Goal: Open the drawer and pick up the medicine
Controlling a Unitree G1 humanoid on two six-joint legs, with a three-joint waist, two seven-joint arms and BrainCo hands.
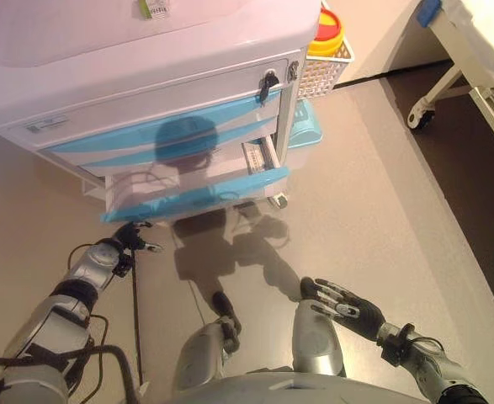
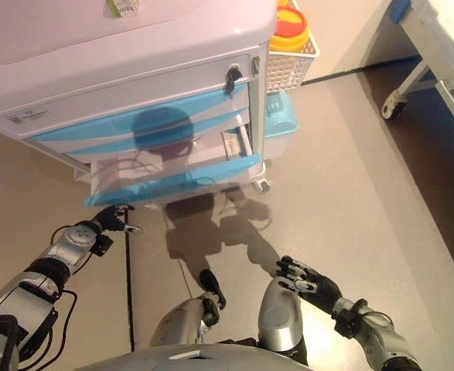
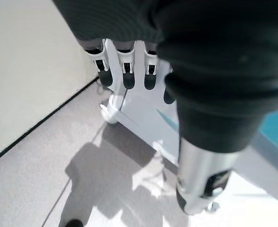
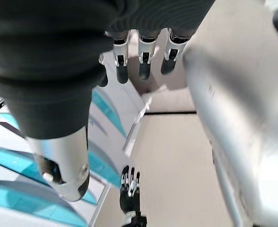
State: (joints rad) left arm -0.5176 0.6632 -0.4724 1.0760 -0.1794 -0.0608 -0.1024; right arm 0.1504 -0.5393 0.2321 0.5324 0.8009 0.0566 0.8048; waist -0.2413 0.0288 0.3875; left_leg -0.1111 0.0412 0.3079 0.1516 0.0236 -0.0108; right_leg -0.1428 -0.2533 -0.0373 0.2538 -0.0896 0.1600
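Drawer [image 1: 192,189] of the cart [image 1: 146,76] stands pulled out; my left hand [image 1: 131,237] hangs just below its front, fingers relaxed, holding nothing. My right hand [image 1: 337,303] is spread, well below the cart.

I am standing in a hospital room or clinic. Before me is a wheeled medical cart [image 1: 146,76] with blue-fronted drawers, a wire basket [image 1: 326,67] holding a yellow sharps container [image 1: 326,29] beside it, and a bed on castors [image 1: 474,59] well apart.
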